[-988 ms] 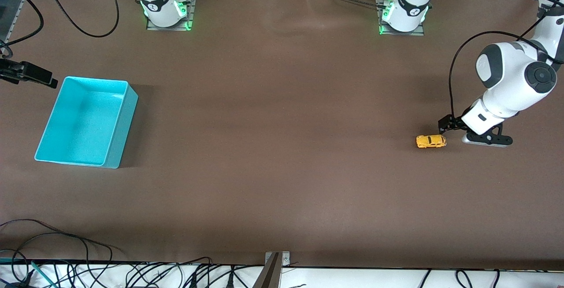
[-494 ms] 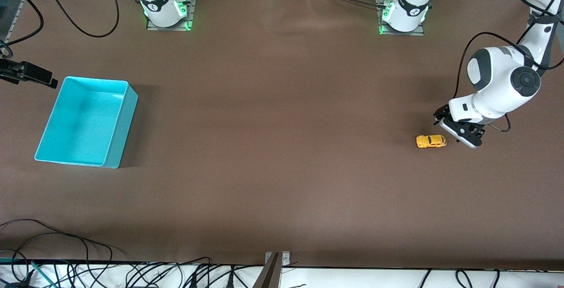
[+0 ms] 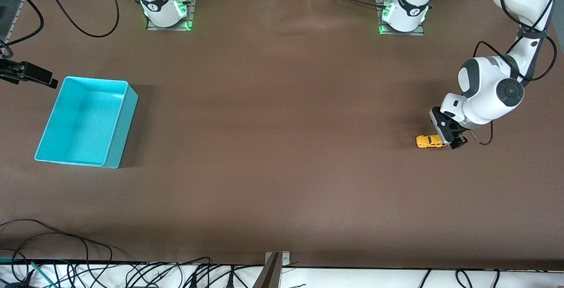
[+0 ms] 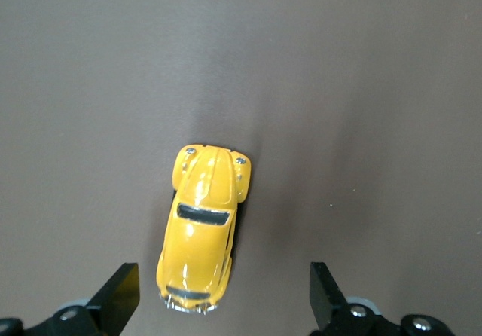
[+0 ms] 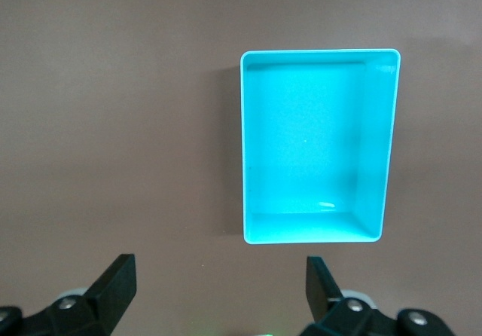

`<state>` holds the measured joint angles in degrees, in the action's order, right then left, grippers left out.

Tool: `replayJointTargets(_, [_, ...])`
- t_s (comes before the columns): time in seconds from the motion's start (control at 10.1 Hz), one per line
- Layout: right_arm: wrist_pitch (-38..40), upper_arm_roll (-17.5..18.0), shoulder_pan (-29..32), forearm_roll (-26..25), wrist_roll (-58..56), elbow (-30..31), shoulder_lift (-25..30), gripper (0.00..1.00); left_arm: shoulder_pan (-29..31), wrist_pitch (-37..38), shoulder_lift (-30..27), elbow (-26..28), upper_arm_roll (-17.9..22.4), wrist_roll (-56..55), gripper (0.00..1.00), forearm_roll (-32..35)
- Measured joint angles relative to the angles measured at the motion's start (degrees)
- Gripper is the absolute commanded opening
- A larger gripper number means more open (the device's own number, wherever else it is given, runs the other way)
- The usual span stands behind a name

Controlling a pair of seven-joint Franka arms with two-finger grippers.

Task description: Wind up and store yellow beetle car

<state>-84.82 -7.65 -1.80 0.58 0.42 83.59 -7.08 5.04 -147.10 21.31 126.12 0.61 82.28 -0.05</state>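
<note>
**Left gripper poised over the yellow beetle car**

The yellow beetle car (image 3: 429,141) sat on its wheels on the brown worktop (image 3: 282,147), toward the left arm's end of it and well apart from the turquoise bin (image 3: 115,125). The left gripper (image 3: 450,136) hung directly over the end of the car nearest that arm, low and close above the worktop. In the left wrist view its 2 fingers (image 4: 117,294) stood wide apart, with the car (image 4: 202,227) lying lengthwise in the gap between them and touching neither; the gap was far broader than the car's body. The car's rounded bonnet with 2 small headlights pointed away from the wrist camera, and its dark windows showed along the roof.

The right arm waited at its own end of the worktop. The right gripper (image 5: 220,294) hovered above the turquoise bin (image 5: 384,136), which stood upright on the worktop with its open top facing up and nothing inside. That gripper's fingers (image 5: 117,283) were likewise spread apart and held nothing.
</note>
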Motion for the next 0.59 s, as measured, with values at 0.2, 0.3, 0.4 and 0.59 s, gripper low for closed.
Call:
replayJointTargets(0.2, [0.0, 0.0, 0.0, 0.0, 0.0, 0.0, 0.0, 1.00, 0.0, -2.7, 1.9, 0.0, 0.0, 5.2, 0.99, 0.0])
replayJointTargets(0.3, [0.0, 0.0, 0.0, 0.0, 0.0, 0.0, 0.0, 1.00, 0.0, -3.3, 2.7, 0.0, 0.0, 6.2, 0.94, 0.0])
replayJointTargets(0.4, [0.0, 0.0, 0.0, 0.0, 0.0, 0.0, 0.0, 1.00, 0.0, -4.2, 3.3, 0.0, 0.0, 6.7, 0.76, 0.0])
replayJointTargets(0.59, [0.0, 0.0, 0.0, 0.0, 0.0, 0.0, -0.1, 1.00, 0.0, -5.2, 3.6, 0.0, -0.1, 10.9, 0.15, 0.0])
